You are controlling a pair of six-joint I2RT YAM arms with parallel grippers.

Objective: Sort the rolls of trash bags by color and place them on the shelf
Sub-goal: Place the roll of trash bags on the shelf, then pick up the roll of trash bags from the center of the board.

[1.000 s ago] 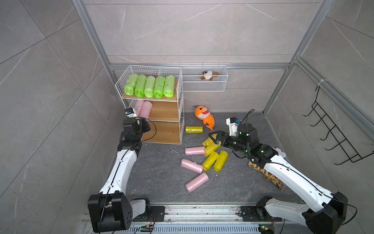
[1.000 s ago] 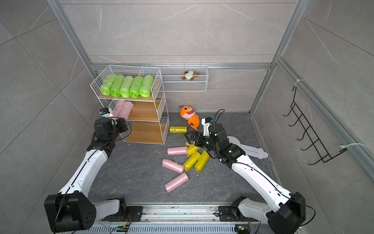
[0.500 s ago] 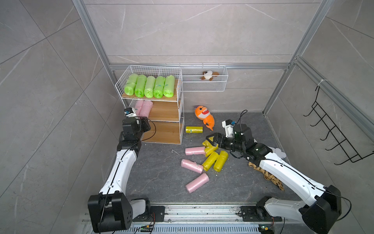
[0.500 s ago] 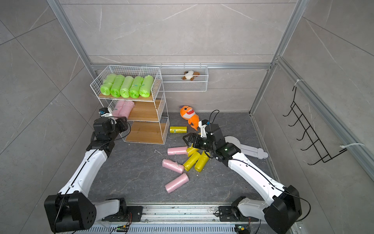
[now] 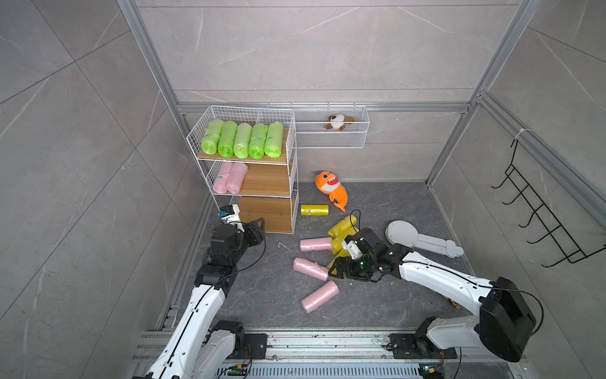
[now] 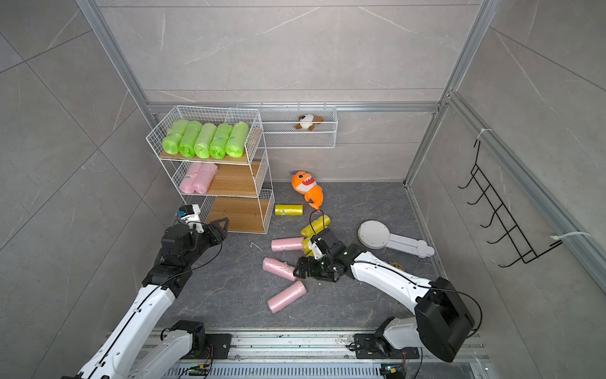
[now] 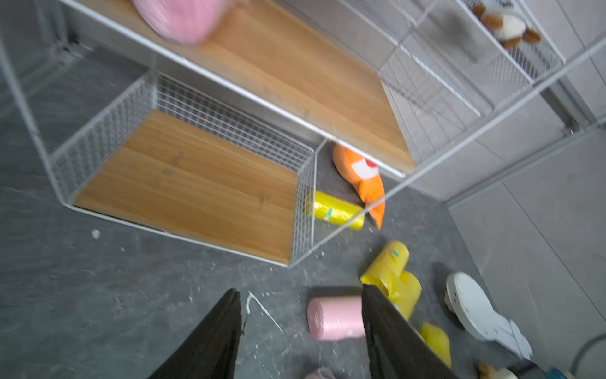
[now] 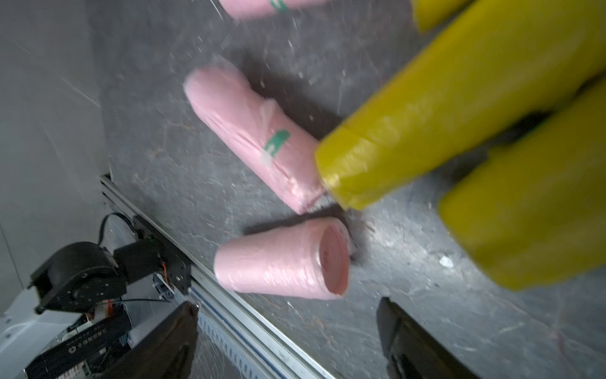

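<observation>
The shelf (image 5: 265,180) is located in the rear left corner of the floor (image 5: 262,305). Five green rolls (image 5: 242,141) are laid side by side on its top tier, and two pink rolls (image 5: 229,177) are laid at the left end of its middle tier. Three loose pink rolls (image 5: 319,295) are scattered about the centre of the floor. One yellow roll (image 5: 314,210) is found alone just beside the lowest tier. The other yellow rolls (image 5: 342,226) are heaped near the centre, partly hidden by the right arm. The left fingers (image 7: 213,344) are held apart in front of the lowest tier, with nothing between them. The right fingers (image 8: 410,344) are spread wide and empty, just beside one end of the middle pink roll (image 5: 310,269).
</observation>
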